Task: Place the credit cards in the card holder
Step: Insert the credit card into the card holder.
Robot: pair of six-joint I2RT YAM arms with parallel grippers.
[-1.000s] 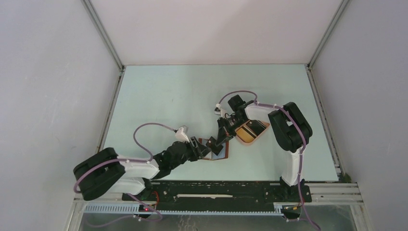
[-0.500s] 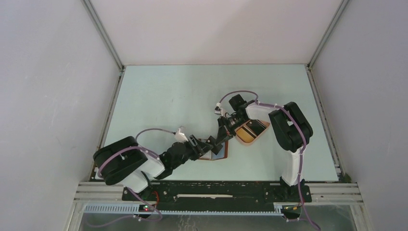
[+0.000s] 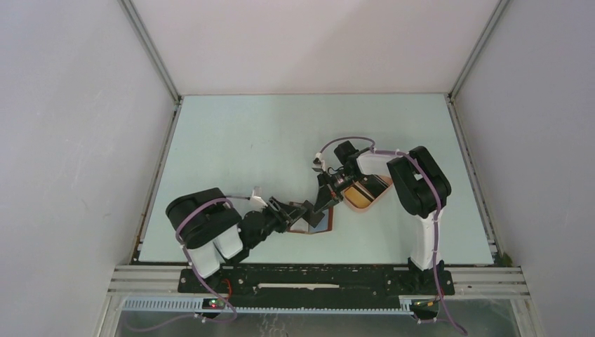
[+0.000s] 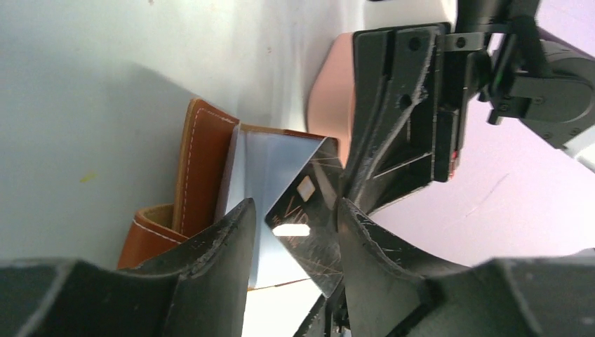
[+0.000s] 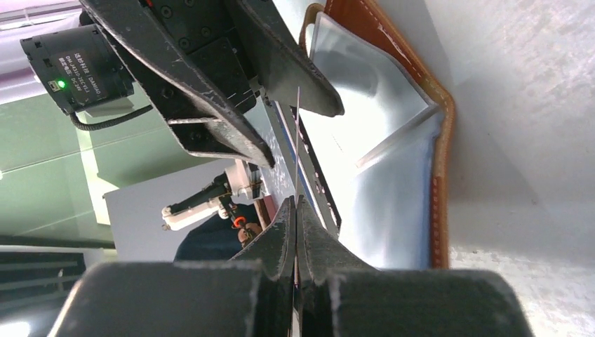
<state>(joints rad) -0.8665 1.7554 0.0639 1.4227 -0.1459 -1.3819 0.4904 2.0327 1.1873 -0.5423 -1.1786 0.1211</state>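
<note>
Pinching black card (image 4: pixel 316 193) over open card holder (image 4: pixel 203 161), right hand (image 5: pixel 296 205) clamped; left hand (image 4: pixel 295 209) spread

A lab cell: white panel walls (image 3: pixel 316 42), aluminium-framed table (image 3: pixel 245 140).

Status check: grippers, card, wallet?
Right gripper shut on black card, at the open card holder. Left gripper open, straddling that card. Pink tray just beyond, not blocking.
</note>
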